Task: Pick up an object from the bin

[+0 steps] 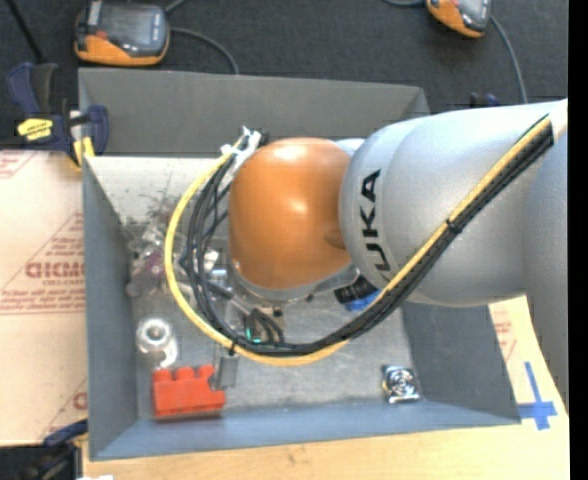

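My gripper hangs low in the front-left part of the bin, mostly hidden under the arm's orange cover. Its tip is right beside the right end of a red toy brick that lies flat near the front wall. I cannot tell whether the two touch. A small clear-and-white ring-shaped thing sits just behind the brick, to the left of the gripper. Nothing shows in the gripper's grasp.
A crumpled clear plastic thing lies against the left wall. A small shiny metal piece sits at the front right. A blue thing peeks out under the arm. The arm and its cables cover the bin's middle.
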You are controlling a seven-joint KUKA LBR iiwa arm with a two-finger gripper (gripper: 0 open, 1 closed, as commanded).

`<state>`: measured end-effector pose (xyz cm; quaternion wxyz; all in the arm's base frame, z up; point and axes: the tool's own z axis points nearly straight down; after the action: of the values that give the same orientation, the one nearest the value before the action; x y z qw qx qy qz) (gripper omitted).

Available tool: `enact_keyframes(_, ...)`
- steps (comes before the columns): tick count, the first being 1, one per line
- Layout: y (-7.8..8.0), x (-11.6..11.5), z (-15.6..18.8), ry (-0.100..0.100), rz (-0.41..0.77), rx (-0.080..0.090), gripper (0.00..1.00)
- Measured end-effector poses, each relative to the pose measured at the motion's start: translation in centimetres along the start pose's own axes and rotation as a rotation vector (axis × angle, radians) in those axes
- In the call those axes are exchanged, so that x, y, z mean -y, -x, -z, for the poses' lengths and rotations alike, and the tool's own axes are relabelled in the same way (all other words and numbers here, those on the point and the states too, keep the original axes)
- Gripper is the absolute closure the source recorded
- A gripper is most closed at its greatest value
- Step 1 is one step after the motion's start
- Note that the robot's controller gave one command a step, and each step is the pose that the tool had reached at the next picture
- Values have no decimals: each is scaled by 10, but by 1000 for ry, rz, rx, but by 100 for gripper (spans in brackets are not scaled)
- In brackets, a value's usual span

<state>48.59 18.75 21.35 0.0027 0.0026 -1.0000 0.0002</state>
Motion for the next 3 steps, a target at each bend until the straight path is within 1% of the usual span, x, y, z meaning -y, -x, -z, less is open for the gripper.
enact_keyframes(1, -11, -7, -98, -1, 77, -1, 0)
enact_keyframes(2, -4, -47, -139, 2, 253, 24, 0)
enact_keyframes(3, -2, -48, -136, 4, 249, 30, 100)
